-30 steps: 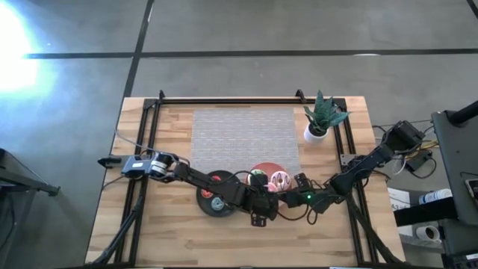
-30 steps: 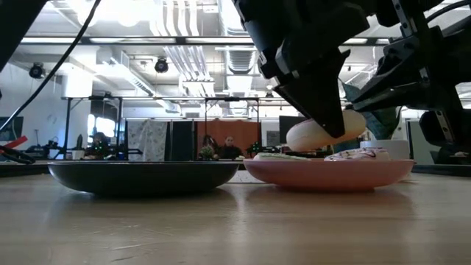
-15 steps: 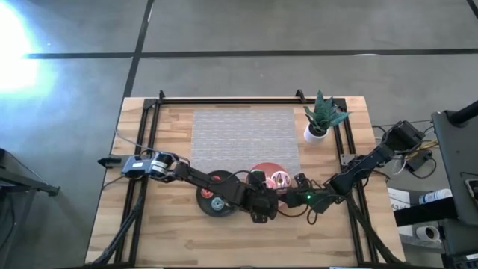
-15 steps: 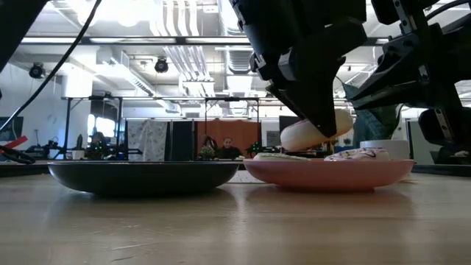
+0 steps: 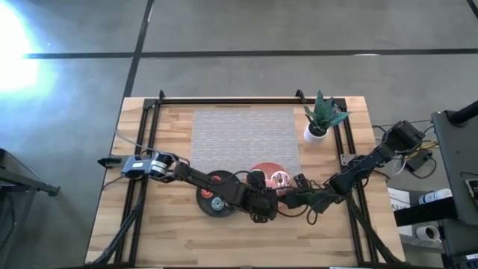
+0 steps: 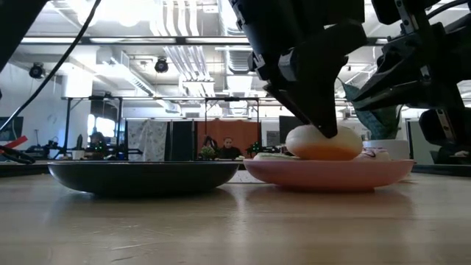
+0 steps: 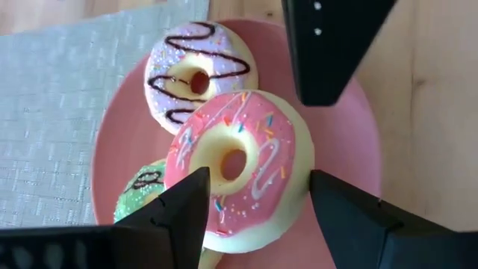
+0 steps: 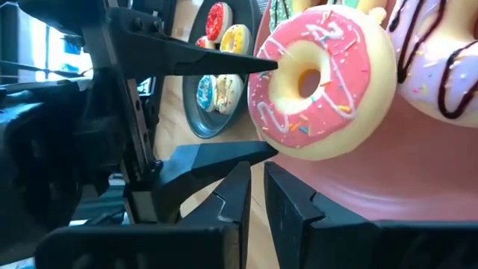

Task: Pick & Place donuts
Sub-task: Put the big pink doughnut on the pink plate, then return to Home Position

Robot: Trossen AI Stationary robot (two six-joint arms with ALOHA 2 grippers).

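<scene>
A pink-frosted donut with sprinkles lies on the pink plate, its edge over a green donut, beside a lilac donut with a brown zigzag. My left gripper hangs open above it, one finger on each side of its rim. In the low view the donut sits flat under that gripper. My right gripper is shut, low at the plate's near right side. Red, yellow and blue donuts lie on the black plate. My left gripper comes at the pink-frosted donut from above, its fingers standing at opposite sides of the donut's rim. I cannot tell whether they touch it. The donut rests on the pink plate, partly on the green donut.
A grey woven mat covers the table's far middle. A potted plant stands at the far right. The two plates sit side by side near the table's near middle, with both arms crowded over them. Bare wood lies near the front edge.
The pink-frosted donut hung tilted above the pink plate under my left gripper. It has come down and now lies flat on the plate. My left gripper shifted slightly toward the table's left and is still moving.
</scene>
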